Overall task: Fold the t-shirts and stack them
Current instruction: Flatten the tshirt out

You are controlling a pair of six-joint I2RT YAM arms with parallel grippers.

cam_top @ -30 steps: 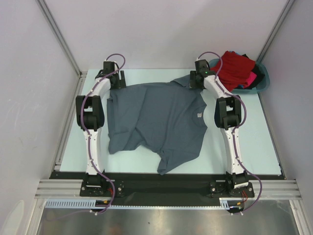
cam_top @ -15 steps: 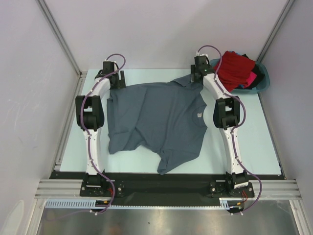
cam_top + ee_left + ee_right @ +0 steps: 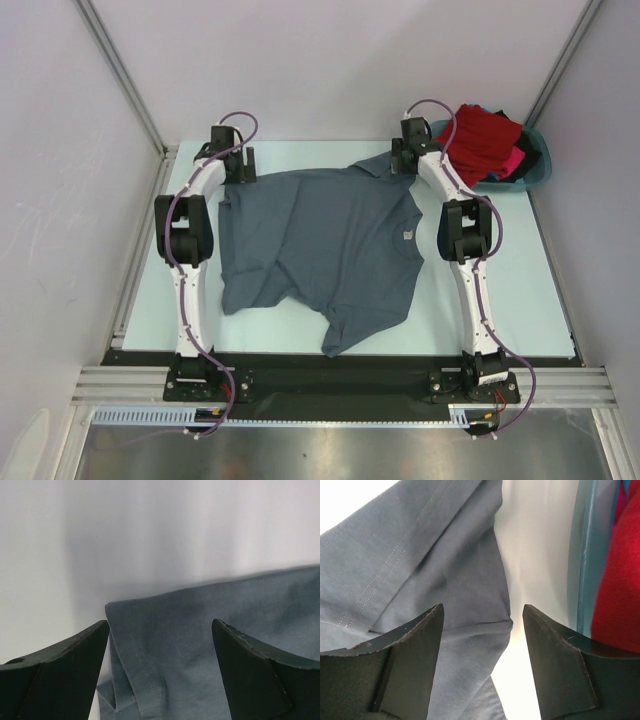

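Observation:
A large slate-grey t-shirt (image 3: 320, 250) lies spread and rumpled on the pale table, its small white label (image 3: 408, 236) near the right side. My left gripper (image 3: 236, 172) is open at the shirt's far left corner; in the left wrist view a stitched hem of the grey shirt (image 3: 150, 655) lies between the open fingers (image 3: 65, 675). My right gripper (image 3: 400, 166) is open over the far right sleeve; the sleeve cloth (image 3: 455, 580) lies between and below its fingers (image 3: 560, 665). Red (image 3: 484, 140), pink and dark shirts sit piled in the basin.
A teal plastic basin (image 3: 540, 172) stands at the far right corner; its rim (image 3: 585, 555) shows close beside my right gripper. Grey walls and metal frame posts enclose the table on three sides. A black strip runs along the near edge.
My right gripper has shifted slightly toward the far edge over the sleeve. The left arm and the shirt look unchanged.

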